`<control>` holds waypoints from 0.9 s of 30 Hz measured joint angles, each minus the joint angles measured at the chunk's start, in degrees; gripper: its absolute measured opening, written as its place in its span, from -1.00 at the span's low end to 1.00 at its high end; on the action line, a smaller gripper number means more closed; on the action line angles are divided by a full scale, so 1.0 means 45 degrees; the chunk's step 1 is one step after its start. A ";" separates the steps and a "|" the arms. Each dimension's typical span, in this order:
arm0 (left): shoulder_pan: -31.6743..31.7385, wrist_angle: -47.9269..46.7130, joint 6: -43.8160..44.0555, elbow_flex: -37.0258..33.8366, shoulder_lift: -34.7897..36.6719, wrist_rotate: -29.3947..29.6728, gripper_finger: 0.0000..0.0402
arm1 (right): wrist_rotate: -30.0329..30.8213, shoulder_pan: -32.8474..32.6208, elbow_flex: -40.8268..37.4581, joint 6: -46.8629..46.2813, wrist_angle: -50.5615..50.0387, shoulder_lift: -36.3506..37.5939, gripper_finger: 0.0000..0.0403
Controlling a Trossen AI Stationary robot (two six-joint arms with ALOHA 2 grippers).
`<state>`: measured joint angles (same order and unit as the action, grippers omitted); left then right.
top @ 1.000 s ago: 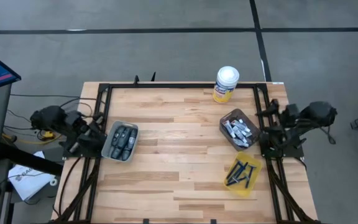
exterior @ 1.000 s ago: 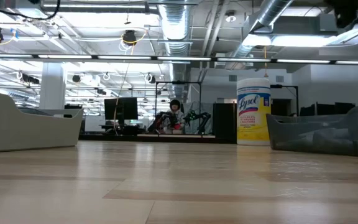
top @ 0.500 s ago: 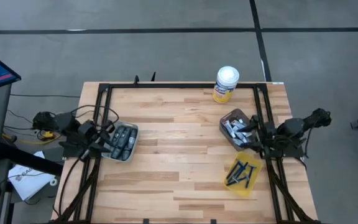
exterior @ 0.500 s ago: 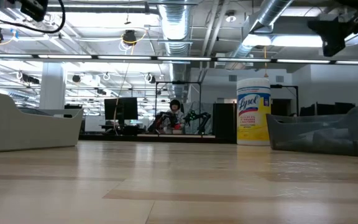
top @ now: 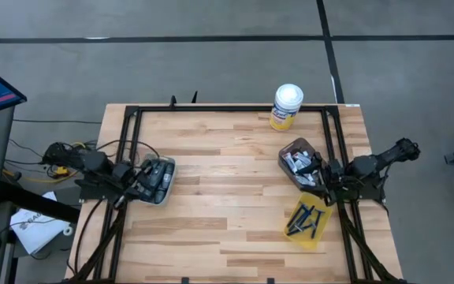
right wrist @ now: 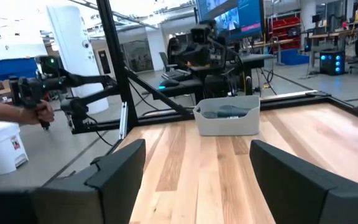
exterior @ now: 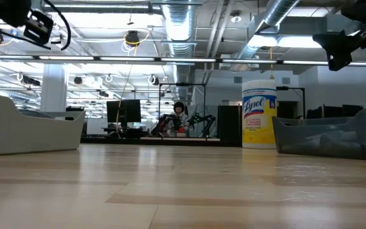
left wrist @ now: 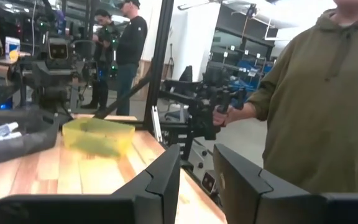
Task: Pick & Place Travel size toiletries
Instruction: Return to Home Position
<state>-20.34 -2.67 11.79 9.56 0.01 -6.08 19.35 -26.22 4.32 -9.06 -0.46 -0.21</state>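
Dark grey oval shaver-like pieces lie in a light grey bin (top: 155,180) at the table's left. Small silver-white tubes fill a dark grey bin (top: 299,163) at the right. Thin dark and blue razors lie in a yellow bin (top: 306,219) nearer the front. My left gripper (top: 139,181) hovers at the light grey bin's left rim, fingers (left wrist: 166,180) a little apart and holding nothing. My right gripper (top: 322,172) hovers at the dark bin's right rim, wide open (right wrist: 194,174) and holding nothing. In the low view both grippers (exterior: 27,22) (exterior: 351,38) hang high above the table.
A big yellow canister with a white lid (top: 286,106) stands near the far edge. A black frame (top: 132,118) runs along the table's sides. Bare wood lies between the bins. A person in an olive hoodie (left wrist: 328,93) stands beyond the table's front edge, and a hand (right wrist: 30,113) shows beyond that same edge.
Both arms have unfolded from the table's side edges and reached inward. The left gripper has moved toward the light grey bin, the right gripper toward the dark grey bin. The bins and their contents have stayed put.
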 joint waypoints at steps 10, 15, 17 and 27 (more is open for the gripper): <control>0.0000 0.1642 0.0005 -0.1884 0.0000 0.0003 -0.54 | 0.0000 0.0000 0.0000 0.0000 0.0018 -0.0005 0.40; 0.0000 0.2017 -0.0247 -0.2050 -0.0073 0.0052 -0.54 | 0.0003 0.0000 0.0005 0.0000 -0.0139 -0.0010 0.40; 0.0000 0.1994 -0.0478 -0.2050 -0.0080 0.0053 -0.54 | 0.0030 0.0010 0.0005 -0.0001 -0.0481 -0.0010 0.40; 0.0000 0.2054 -0.0525 -0.2050 -0.0103 0.0115 -0.54 | 0.0084 0.0034 -0.0802 0.0107 0.0752 -0.0152 0.40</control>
<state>-20.34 6.57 9.43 0.34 -0.45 -5.56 19.73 -26.06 0.71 -8.58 2.92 -0.89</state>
